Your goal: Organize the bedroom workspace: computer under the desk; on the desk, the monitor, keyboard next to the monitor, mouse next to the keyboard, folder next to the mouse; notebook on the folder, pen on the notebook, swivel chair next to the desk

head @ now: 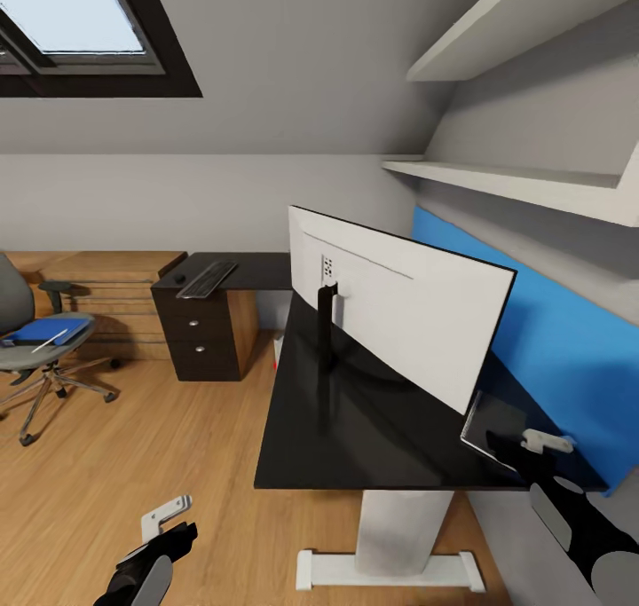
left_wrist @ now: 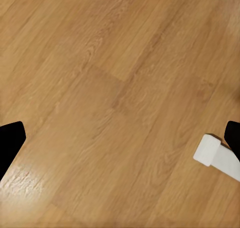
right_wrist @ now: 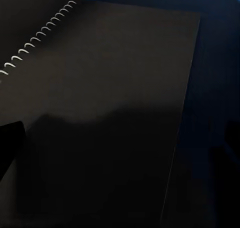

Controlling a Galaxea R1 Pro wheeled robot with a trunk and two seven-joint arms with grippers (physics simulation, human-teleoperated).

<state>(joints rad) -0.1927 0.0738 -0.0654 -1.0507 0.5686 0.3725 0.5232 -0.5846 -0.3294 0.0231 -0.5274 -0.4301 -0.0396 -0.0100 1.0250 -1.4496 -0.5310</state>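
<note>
Desk (head: 373,446) with the glossy black top fills the centre and right of the head view, so you already stand at its near end. On it the monitor (head: 399,309) stands with its white back toward you, which puts the working side of the desk beyond it. At the left edge of the frame the swivel chair (head: 31,340) waits well apart from the desk, and it carries the folder (head: 44,329) with the pen (head: 51,340) lying across it. The keyboard (head: 206,279) and the mouse (head: 180,279) lie on the far dark part in the upper left centre, far from the monitor.

A dark notebook (right_wrist: 100,113) with a white spiral lies on the desk in the lower right of the head view, under your right gripper (head: 546,446). This gripper looks spread wide above it, touching nothing. Your left gripper (head: 169,522) hangs low over the wooden floor (left_wrist: 110,88), also wide and empty.
</note>
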